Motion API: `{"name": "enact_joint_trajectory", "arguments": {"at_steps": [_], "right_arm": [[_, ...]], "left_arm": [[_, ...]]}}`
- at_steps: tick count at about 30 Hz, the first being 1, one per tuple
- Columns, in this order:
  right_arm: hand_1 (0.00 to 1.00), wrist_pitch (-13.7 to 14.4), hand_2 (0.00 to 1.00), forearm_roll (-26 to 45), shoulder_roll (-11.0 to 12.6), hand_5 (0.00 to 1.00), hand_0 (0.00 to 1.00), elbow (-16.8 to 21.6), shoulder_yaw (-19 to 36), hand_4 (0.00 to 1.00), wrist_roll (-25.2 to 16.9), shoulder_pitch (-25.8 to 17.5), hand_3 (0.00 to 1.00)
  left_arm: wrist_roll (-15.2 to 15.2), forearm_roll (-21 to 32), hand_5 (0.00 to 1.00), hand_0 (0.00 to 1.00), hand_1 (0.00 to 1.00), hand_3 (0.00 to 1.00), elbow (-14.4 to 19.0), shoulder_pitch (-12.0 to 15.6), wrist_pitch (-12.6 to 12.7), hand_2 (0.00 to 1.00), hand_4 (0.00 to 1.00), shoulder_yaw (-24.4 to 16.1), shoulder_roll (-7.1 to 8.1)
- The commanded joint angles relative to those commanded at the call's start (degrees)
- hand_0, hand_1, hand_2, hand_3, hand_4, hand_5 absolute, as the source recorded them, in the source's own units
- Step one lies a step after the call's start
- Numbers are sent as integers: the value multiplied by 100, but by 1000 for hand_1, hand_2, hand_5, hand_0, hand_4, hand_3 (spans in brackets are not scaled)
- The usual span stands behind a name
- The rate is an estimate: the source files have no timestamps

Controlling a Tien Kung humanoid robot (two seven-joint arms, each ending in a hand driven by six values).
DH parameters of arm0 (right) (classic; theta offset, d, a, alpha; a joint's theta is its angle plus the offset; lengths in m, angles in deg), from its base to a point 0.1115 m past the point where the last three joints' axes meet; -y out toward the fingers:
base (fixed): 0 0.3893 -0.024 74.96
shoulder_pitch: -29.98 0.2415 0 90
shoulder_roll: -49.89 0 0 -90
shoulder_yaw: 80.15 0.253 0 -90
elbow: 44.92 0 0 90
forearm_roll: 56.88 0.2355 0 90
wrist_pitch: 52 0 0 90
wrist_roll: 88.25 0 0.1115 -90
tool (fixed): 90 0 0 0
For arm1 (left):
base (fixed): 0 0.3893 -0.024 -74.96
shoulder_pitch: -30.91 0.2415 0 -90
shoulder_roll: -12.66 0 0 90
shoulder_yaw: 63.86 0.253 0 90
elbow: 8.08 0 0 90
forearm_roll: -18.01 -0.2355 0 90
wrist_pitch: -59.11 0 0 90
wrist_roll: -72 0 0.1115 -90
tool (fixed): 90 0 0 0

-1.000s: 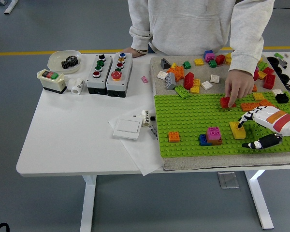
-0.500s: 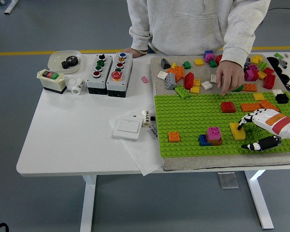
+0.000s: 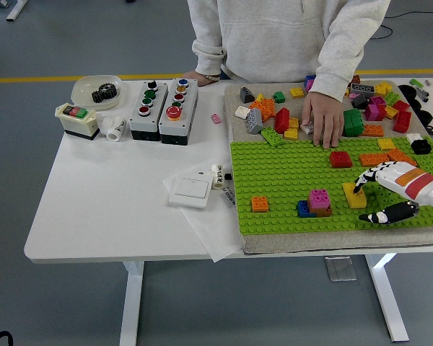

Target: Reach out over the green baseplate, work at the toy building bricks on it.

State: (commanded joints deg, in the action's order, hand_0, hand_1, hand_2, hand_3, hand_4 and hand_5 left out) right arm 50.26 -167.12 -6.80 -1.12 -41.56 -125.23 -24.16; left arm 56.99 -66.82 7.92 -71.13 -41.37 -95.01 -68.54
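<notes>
Yellow brick is the one to watch, sitting on the green baseplate at the lower right of the frame, just left of the robot's right hand. That hand comes in from the right edge, and the brick lies straight off its fingertips toward the frame's left, so this is plainly the nearer hand; no left arm shows anywhere in the picture. The brick looks longer than wide from up here, its long axis running up and down in the picture.

Now the hand itself: fingers spread, nothing gripped. An upper finger reaches down to the brick's top right corner and seems to be touching it, though from this height I can't swear to contact. A dark lower finger lies out along the plate, below and right of the brick, clear of it. So the brick sits at the mouth of an open hand, not inside a closed one. My guess is the next move is a short closing pinch leftward onto it.

Further left on the plate stand a pink-on-blue stack and a small orange brick, both well apart from the hand. A red brick sits above, nearer the person's hand, which rests among the loose bricks at the plate's top edge.
</notes>
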Motion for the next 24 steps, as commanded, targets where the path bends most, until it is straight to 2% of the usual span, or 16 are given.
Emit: {"name": "enact_joint_trajectory", "arguments": {"at_steps": [24], "right_arm": [[695, -2, 730, -23, -6, 455, 788, 16, -84, 894, 0, -14, 661]], "left_arm": [[12, 22, 605, 721, 725, 596, 1, 21, 2, 701, 657, 16, -11]]}}
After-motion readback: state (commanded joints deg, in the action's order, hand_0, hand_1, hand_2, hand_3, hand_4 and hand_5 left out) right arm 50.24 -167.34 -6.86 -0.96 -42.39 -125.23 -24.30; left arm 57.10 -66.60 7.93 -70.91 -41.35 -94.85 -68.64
